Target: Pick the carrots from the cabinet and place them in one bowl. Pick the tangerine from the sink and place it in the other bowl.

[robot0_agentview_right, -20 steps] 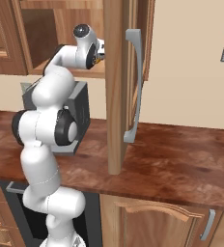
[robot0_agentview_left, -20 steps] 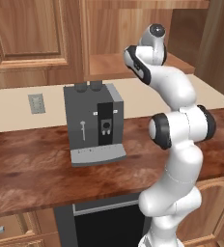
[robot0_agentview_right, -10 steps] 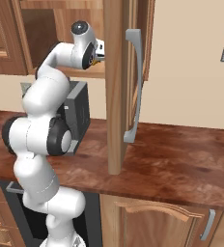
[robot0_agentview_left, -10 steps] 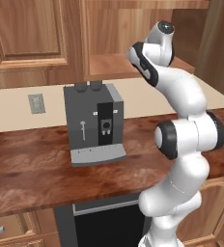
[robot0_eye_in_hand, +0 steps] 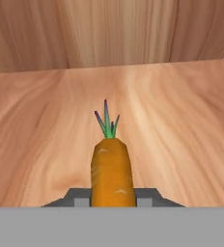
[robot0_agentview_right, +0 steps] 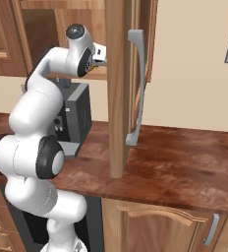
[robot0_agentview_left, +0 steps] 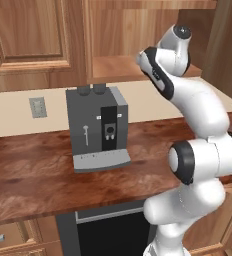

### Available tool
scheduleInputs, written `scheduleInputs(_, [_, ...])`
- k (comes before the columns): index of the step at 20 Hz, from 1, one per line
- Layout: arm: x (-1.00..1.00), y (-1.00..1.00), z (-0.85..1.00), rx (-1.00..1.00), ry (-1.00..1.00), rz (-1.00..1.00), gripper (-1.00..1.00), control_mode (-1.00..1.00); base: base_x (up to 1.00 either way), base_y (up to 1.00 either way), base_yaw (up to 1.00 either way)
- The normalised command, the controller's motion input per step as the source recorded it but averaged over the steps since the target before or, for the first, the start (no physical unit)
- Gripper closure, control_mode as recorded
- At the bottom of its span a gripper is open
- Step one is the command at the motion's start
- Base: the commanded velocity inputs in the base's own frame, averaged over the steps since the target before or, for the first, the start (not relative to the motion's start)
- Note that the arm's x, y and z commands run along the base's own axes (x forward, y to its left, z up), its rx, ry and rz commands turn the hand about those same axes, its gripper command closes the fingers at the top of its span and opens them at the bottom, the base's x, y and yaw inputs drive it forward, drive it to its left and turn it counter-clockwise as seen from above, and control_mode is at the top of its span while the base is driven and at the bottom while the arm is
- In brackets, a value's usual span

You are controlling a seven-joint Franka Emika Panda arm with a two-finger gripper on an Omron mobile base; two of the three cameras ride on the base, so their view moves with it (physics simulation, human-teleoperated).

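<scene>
An orange carrot (robot0_eye_in_hand: 112, 169) with a green top is clamped between the dark fingertips (robot0_eye_in_hand: 77, 197) of my gripper (robot0_eye_in_hand: 112, 195), leaves pointing away from the hand. It hangs just over the pale wooden shelf (robot0_eye_in_hand: 181, 120) of the cabinet (robot0_agentview_left: 118, 65), facing the back wall. In the right base view my hand (robot0_agentview_right: 100, 53) reaches into the cabinet behind its open door (robot0_agentview_right: 117, 88). In the left base view the arm's upper links (robot0_agentview_left: 168, 60) hide the fingers. The bowls, the sink and the tangerine are out of view.
A dark grey coffee machine (robot0_agentview_left: 98, 127) stands on the brown wooden counter (robot0_agentview_left: 33, 170) below the cabinet, left of the arm. The open door with its long silver handle (robot0_agentview_right: 138, 88) juts out over the counter beside the hand. A wall outlet (robot0_agentview_left: 37, 107) sits left of the machine.
The arm has swung to the right in the left base view, its elbow moving right and the hand drawing back toward my base. The gripper has stayed shut.
</scene>
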Motion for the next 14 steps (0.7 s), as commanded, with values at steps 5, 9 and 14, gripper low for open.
scheduleInputs(5, [-0.55,0.0,0.0,0.0,-0.04,0.0,1.0,-1.0,0.0,0.0,0.0])
scheduleInputs(9, [-0.55,0.0,0.03,0.0,0.0,-0.01,1.0,-1.0,0.0,0.0,0.0])
scheduleInputs(14, [-0.58,0.0,0.06,0.01,0.0,-0.03,1.0,-1.0,0.0,0.0,0.0])
